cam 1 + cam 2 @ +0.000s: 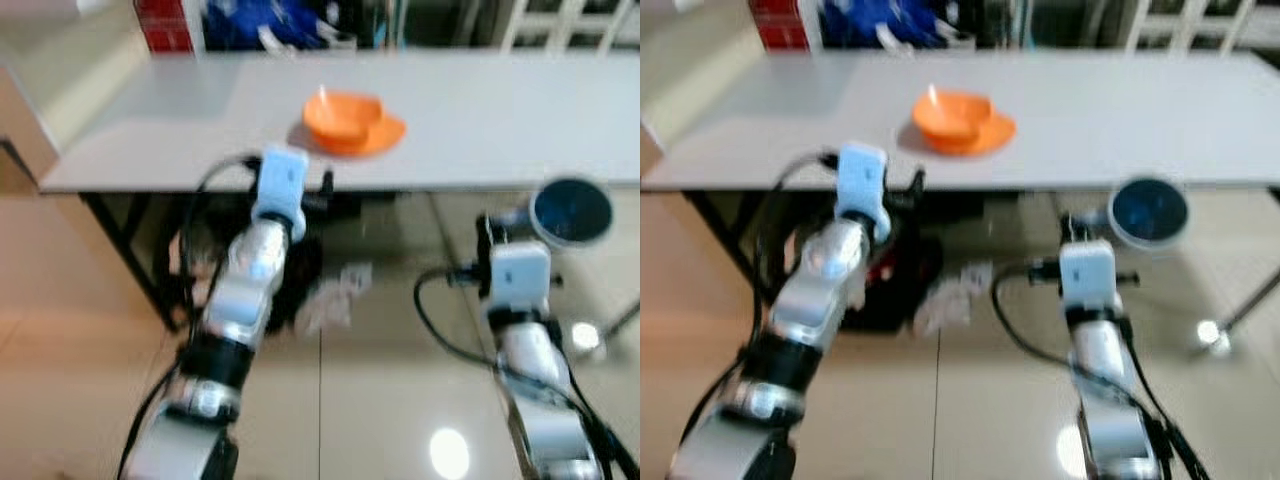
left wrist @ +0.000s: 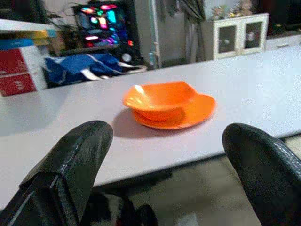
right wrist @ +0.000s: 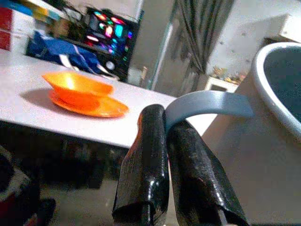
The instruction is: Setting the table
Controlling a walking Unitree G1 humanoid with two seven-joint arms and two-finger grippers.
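An orange bowl (image 1: 342, 114) sits on an orange plate (image 1: 385, 135) near the front edge of the long grey table (image 1: 480, 110). My left gripper (image 2: 167, 155) is open just above and in front of that edge, with the bowl straight ahead between its fingers (image 2: 75, 160). My right gripper (image 3: 164, 122) is shut on the grey-blue handle (image 3: 207, 103) of a mug (image 1: 571, 210) with a dark blue inside. It holds the mug a little above table height, to the right of the bowl.
Black table legs (image 1: 130, 250) and dark clutter (image 1: 300, 270) lie under the table, with a white scrap (image 1: 335, 295) on the tiled floor. Red boxes (image 2: 16, 75), a blue bag (image 2: 89, 68) and a white cabinet (image 2: 240, 30) stand behind the table.
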